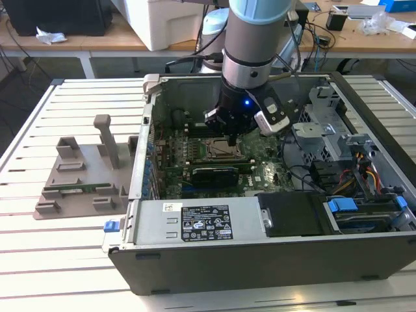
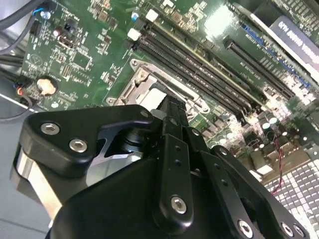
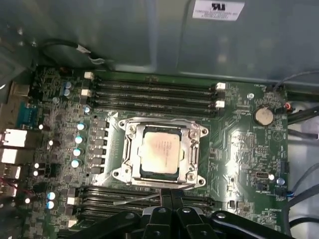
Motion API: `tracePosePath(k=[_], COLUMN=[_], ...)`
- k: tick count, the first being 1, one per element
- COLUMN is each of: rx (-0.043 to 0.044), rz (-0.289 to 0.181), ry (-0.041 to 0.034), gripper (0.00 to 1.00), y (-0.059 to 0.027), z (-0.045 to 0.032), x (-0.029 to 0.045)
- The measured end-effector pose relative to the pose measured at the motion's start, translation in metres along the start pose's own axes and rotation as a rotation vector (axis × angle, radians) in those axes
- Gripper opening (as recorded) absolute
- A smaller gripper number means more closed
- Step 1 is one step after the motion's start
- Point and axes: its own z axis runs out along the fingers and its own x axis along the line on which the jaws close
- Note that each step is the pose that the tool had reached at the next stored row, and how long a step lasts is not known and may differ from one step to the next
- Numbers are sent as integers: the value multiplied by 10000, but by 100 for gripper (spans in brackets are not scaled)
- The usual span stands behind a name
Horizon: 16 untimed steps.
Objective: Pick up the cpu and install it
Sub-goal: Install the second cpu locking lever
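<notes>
The slatted white worktop (image 1: 39,260) carried an open computer case (image 1: 260,260) lying on its side, and beside it, toward the exterior view's left, sat a grey moulded tray (image 1: 84,175) with upright posts. My arm (image 1: 250,45) reached down from above into the case, over the green motherboard (image 1: 270,175). A long black expansion card (image 1: 214,174) lay across the board just beyond the socket on the camera's side in the exterior view, and a silver power supply (image 1: 201,224) ran along the near wall of the case. In the first wrist view, the motherboard (image 3: 244,149) showed rows of dark memory slots (image 3: 154,94) on either side of the metal socket frame (image 3: 162,152). The cpu (image 3: 160,149) lay flat inside that frame, its pale silver top facing up, seated square within the socket and apart from my fingers. My tool (image 3: 169,196) hung just above the edge of the socket frame, its two black fingers (image 3: 164,199) pressed together with no gap between them and nothing held. In the second wrist view the tool (image 2: 172,107) pointed down at the socket, with a pale corner of the cpu (image 2: 152,97) showing just past its tip.
</notes>
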Motion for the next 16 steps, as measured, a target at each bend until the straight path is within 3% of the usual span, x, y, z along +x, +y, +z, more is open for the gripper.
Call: tracePosePath(k=[3,7,10,12,13,16], rx=[-4,-2,-2,0,-26,-114], rz=[-1,0,-6,-42,-159,-361], ry=[-3,-2,0,7,23,47], gripper=[11,11,11,11,11,11], y=[-44,-90,-100,-111,-112,-112], z=[52,81,151,262,318,390], x=[26,117,160,242,327,457])
